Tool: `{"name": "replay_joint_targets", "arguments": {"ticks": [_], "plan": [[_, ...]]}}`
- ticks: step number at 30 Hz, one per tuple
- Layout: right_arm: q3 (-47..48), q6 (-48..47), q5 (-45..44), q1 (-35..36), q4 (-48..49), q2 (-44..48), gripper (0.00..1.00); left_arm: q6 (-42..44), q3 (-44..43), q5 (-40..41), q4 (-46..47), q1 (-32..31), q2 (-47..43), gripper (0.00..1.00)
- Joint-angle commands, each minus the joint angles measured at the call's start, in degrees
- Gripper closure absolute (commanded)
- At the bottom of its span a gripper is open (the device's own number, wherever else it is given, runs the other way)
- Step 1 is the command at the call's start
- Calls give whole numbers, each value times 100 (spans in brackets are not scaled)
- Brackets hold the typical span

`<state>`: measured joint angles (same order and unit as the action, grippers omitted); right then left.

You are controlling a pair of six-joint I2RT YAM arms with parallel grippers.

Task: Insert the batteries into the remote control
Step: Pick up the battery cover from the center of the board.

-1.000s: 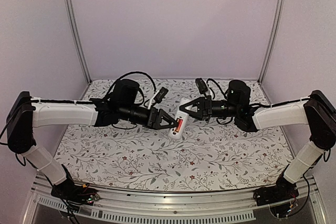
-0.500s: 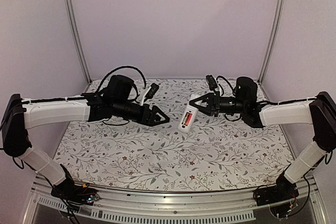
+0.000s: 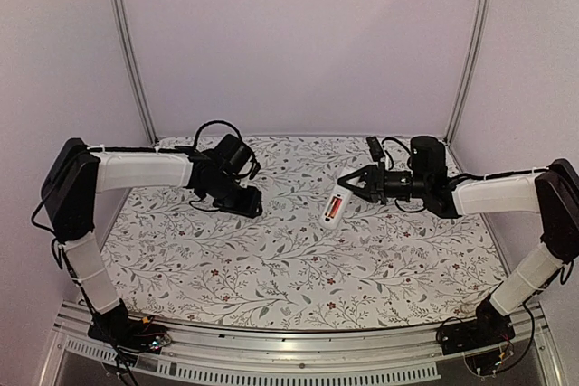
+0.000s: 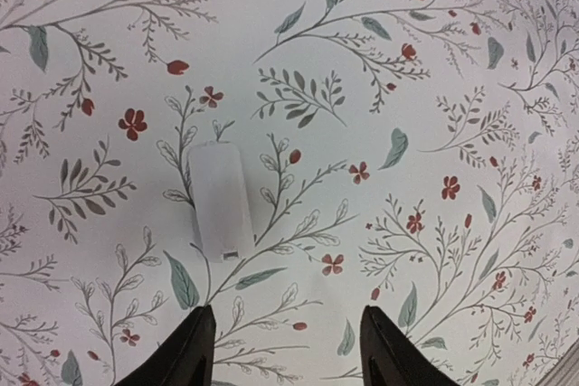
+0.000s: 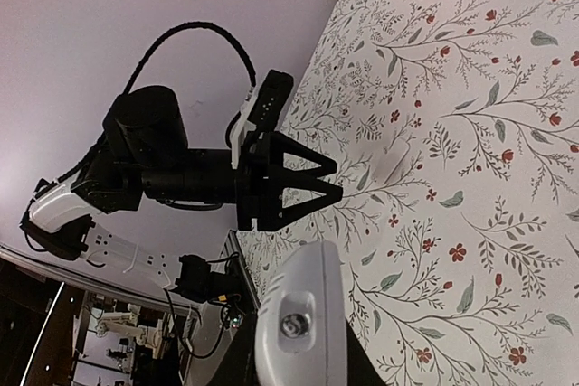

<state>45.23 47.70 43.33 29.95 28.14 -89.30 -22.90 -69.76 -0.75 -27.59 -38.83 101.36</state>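
Top view: right gripper (image 3: pixel 349 189) is clamped tight on one end of the remote control (image 3: pixel 336 205), right of centre and tilted. I see a red battery (image 3: pixel 332 211) in the open recess; I cannot make out the dark one.

Left gripper (image 4: pixel 288 314) is left of centre in the top view, fingers (image 4: pixel 185 354) moderately apart and holding nothing.

Left wrist view: a small white plastic cover (image 4: pixel 220 201) lies flat on the floral cloth (image 4: pixel 452 88), left of centre, just beyond the fingertips.
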Motion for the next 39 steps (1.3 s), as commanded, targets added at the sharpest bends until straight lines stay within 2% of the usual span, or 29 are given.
{"name": "replay_joint_targets", "arguments": {"ticks": [1, 18, 26, 34, 39], "plan": [[-67, -138, -116, 0, -182, 126, 100, 187, -328, 414, -486, 60, 456, 46], [3, -129, -39, -6, -201, -52, 100, 348, -1037, 866, -651, 68, 1746, 52], [21, -104, -35, -13, -214, -61, 100, 368, -1347, 893, -755, 64, 2087, 61], [3, -70, -19, -24, -207, -78, 100, 331, -1281, 755, -790, 51, 1995, 74], [-18, -20, -36, -18, -162, -131, 100, 367, -1070, 742, -780, -33, 1611, 76]]}}
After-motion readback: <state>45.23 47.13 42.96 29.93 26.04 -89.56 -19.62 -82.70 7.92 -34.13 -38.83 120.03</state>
